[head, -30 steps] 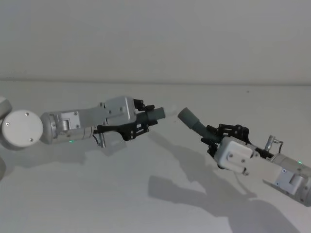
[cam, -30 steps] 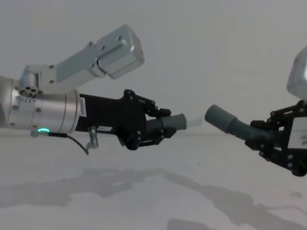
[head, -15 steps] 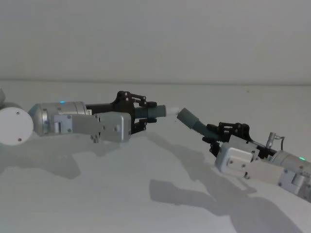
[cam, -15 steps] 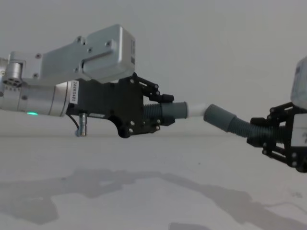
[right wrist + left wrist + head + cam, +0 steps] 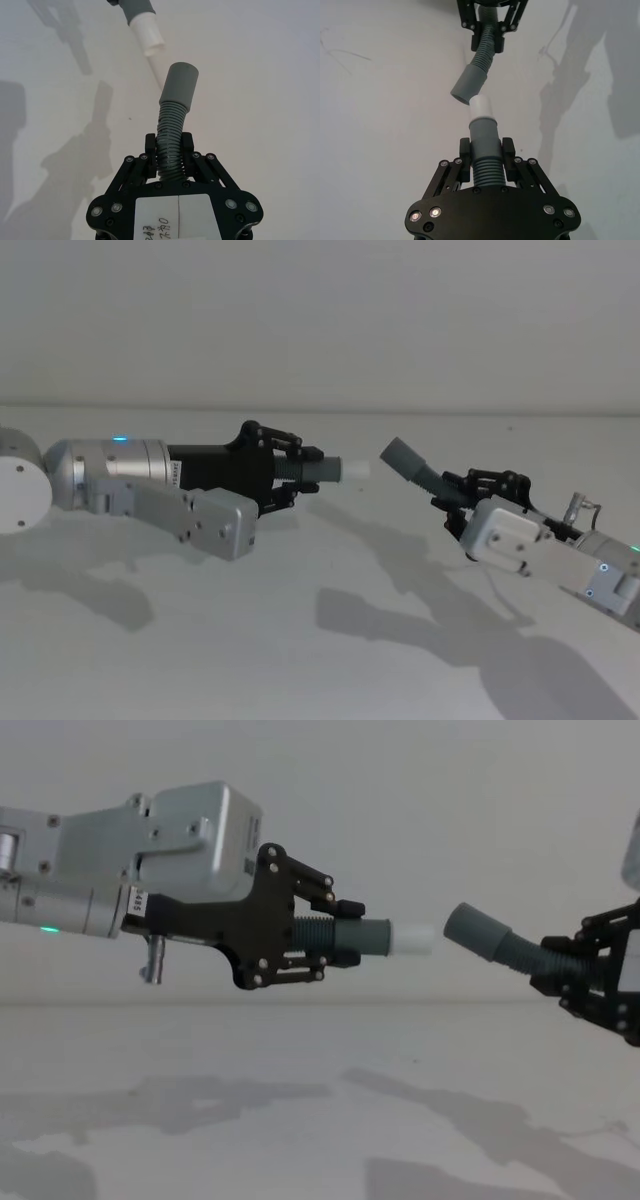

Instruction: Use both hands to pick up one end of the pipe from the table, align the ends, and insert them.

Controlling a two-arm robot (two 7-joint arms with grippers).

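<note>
Above the middle of the desk, well clear of all its edges, the two hose pieces hang in the air and do not touch each other. The left hose piece lies level. Its long axis runs from the left side of the desk toward the right side, and its narrow whitish tip points at the other piece. The right hose piece bends upward, so its wide socket faces the tip at a slant, with the mouth a little higher than the tip. A small gap lies between tip and socket. In the left wrist view the socket stands aside from the line of the tip, not straight ahead of it.

The left claw pinches the ribbed body directly behind the smooth cuff, so I judge this end is held stiffly. The right claw pinches its hose farther back and leaves a curved neck free. The left arm reaches nearly level from the left side. The right arm comes from the near right corner and climbs toward the middle.

Both claws are about equally near to the gap. In my judgement the next move depends on this angle: the socket must turn down into the line of the tip before any push.
</note>
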